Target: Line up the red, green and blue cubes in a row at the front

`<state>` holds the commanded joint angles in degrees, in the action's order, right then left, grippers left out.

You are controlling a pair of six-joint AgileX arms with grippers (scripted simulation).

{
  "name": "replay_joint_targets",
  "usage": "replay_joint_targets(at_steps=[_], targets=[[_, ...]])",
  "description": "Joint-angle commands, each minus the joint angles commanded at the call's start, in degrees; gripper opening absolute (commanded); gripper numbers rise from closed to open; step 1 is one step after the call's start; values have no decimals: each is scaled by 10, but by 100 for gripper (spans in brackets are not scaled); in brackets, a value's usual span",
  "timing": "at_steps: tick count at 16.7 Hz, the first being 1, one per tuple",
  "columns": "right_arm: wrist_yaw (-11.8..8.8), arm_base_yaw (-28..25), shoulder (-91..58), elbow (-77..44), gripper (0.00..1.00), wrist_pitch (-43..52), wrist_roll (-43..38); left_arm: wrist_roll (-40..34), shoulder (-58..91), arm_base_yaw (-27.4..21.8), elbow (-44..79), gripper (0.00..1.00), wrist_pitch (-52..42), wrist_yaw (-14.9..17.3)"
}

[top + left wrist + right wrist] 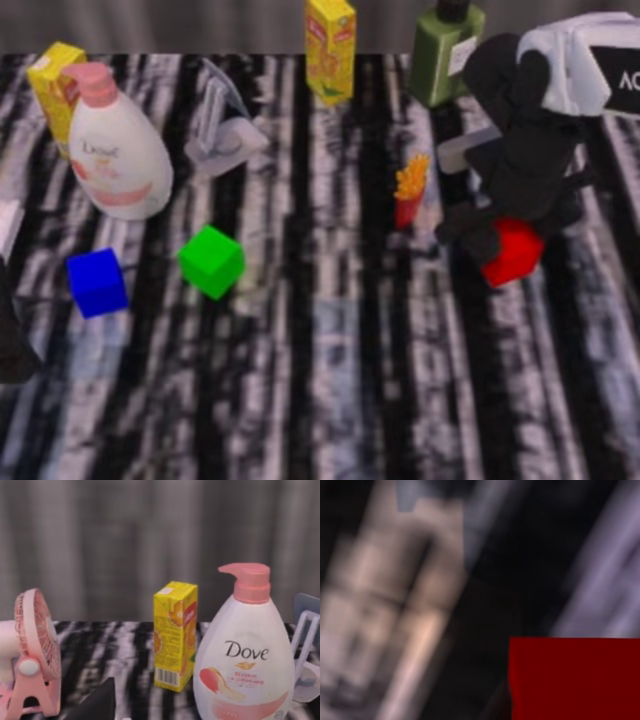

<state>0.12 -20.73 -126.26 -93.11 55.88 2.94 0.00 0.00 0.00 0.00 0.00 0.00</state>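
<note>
Currently my right hand (497,243) sits low at the right of the top view, pressed against the red cube (515,252); I cannot tell how far its fingers are parted. That cube is turned diagonally, one corner toward the bottom of the frame, and being equal-sided it has no long axis. The green cube (211,261) lies at centre left, also rotated corner-forward, and the blue cube (97,282) sits just beside it to the left, closer to square with the frame. All three are plain and glossy. A carton of fries (409,192) stands near the red cube on its left. Along the top of the surface (330,380) stand a white pump bottle (115,150), a yellow juice box (330,50) and a green bottle (447,55). My left arm is parked at the left edge.
</note>
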Motion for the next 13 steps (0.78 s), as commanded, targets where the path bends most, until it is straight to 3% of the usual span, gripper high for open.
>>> replay_joint_targets(at_steps=[8,13], targets=[[-1,1,21,-24,0,42,-2,0,0,0,0,100,0,0],[2,-66,3,-57,0,60,-92,0,0,0,0,100,0,0]])
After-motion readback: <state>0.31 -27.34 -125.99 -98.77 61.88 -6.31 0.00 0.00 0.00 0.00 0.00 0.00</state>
